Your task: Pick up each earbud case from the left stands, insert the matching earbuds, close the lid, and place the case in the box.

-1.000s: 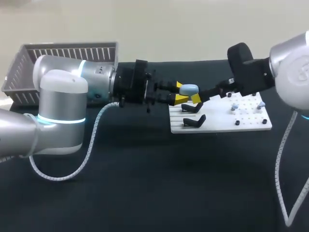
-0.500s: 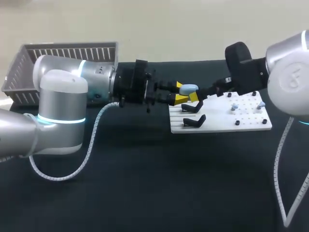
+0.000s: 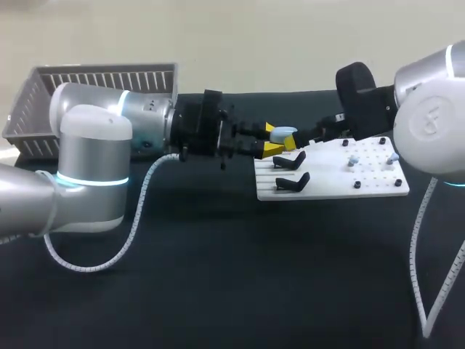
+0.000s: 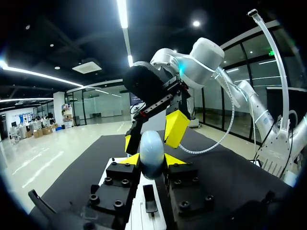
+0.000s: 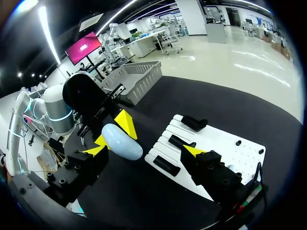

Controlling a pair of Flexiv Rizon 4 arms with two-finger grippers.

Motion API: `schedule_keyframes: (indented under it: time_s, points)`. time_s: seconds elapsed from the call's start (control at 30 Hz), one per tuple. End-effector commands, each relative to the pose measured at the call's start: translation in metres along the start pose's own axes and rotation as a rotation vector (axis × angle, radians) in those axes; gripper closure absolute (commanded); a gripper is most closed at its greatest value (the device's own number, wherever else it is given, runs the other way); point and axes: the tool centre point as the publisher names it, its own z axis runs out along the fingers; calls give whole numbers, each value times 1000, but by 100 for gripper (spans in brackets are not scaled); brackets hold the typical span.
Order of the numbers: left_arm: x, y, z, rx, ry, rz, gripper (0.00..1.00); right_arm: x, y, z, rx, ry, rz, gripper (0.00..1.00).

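Observation:
My left gripper point(image 3: 270, 140) is shut on a pale blue earbud case point(image 3: 283, 134), held in the air over the white board's back left corner. In the left wrist view the case point(image 4: 151, 153) stands on end between my yellow tips. My right gripper point(image 3: 298, 142) comes in from the opposite side, open wide, its tips straddling the case's far end without touching it. From the right wrist the case point(image 5: 122, 141) lies between the open fingers, nearer one of them, with the left gripper point(image 5: 112, 132) clamped on it. Small blue earbuds point(image 3: 354, 160) sit on the board.
Black stands point(image 3: 290, 160) stick up from the board's left part, just below both grippers; in the right wrist view the stands point(image 5: 180, 142) lie on the white board point(image 5: 225, 143). A grey slatted basket point(image 3: 94, 87) stands at the back left, behind my left arm.
My right arm has swung a little to the left, bringing its open gripper closer around the case. The left arm and the case have kept still.

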Motion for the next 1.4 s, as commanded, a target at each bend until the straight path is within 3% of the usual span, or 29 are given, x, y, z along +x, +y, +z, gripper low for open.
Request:
schedule_keyframes:
  time_s: [0.03,0.47,0.8,0.97,1.17,1.4]
  points:
    - [1,-1,0,-3,-4,3,100,-1,-1,1,11,-1,7,0]
    - [1,-1,0,-3,-4,3,100,-13,-1,-18,32,-77,11,0]
    - [1,-1,0,-3,-4,3,100,-15,-8,-61,267,-73,-80,0]
    - [1,-1,0,-3,-4,3,100,-7,-23,-78,394,-8,-70,0]
    - [1,-1,0,-3,-4,3,100,9,-50,-89,555,133,-12,0]
    - [1,-1,0,-3,-4,3,100,29,-83,-95,654,256,59,0]
